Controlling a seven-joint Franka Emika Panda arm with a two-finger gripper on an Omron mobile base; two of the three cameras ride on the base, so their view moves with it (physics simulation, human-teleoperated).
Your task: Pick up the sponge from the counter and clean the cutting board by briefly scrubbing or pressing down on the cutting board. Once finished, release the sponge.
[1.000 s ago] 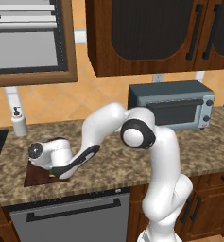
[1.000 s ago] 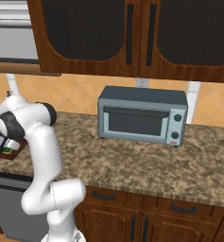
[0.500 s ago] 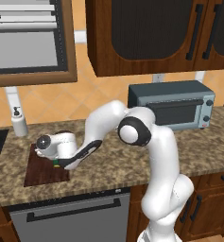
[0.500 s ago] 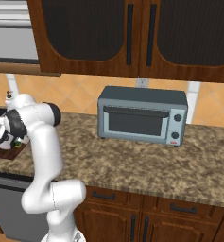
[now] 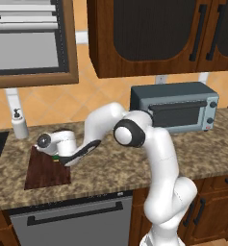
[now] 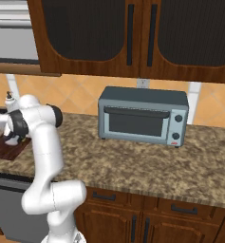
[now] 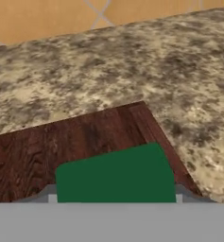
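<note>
The sponge lay directly under the pincer, long axis spanning its jaws, flat on the board; whether the pincer gripped it was unclear.

Glossy white rounded arm with dark joint caps, black-trimmed wrist

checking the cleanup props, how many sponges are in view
1. The sponge sits on the cutting board near its corner, under the robot's hand in the left base view. Another could hide behind the arm.
</note>
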